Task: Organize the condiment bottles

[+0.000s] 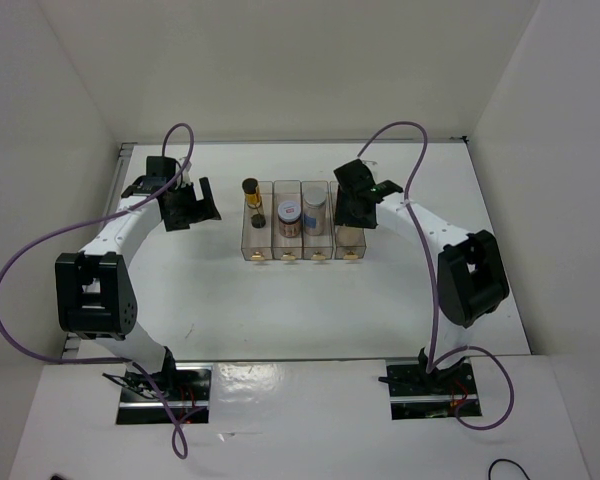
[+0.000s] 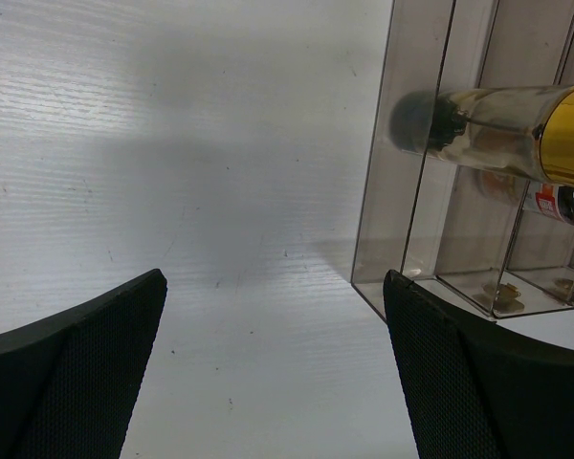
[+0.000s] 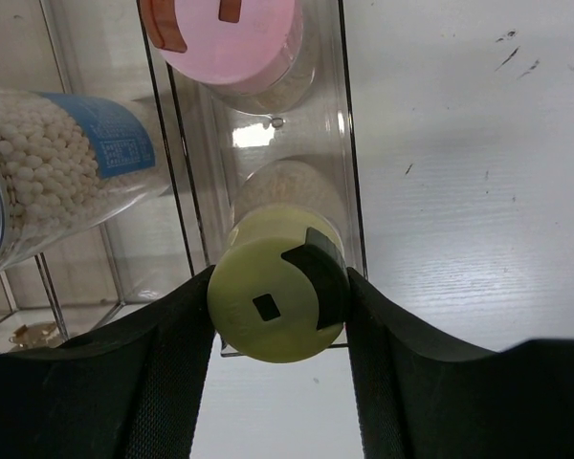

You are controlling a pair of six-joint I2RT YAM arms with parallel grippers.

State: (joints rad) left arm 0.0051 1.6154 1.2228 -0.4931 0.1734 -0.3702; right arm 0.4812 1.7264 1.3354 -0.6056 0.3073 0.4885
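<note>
A clear four-slot tray (image 1: 270, 252) stands mid-table. Its left slot holds the slim black-capped amber bottle (image 1: 252, 200), then come the lilac-lidded brown jar (image 1: 289, 214) and the pale-blue-lidded clear jar (image 1: 315, 208). My right gripper (image 1: 358, 212) is over the right slot. In the right wrist view it (image 3: 279, 325) is opening around the yellow cap of the cream bottle (image 3: 268, 306) at that slot's near end, with the pink-capped bottle (image 3: 225, 38) behind it. My left gripper (image 1: 190, 205) is open and empty, left of the tray. Its view (image 2: 273, 373) shows the amber bottle (image 2: 497, 120).
White walls close in the table at the back and on both sides. The tray's clear wall (image 2: 392, 191) stands just right of my left gripper's right finger (image 2: 459, 382). Purple cables loop from both arms.
</note>
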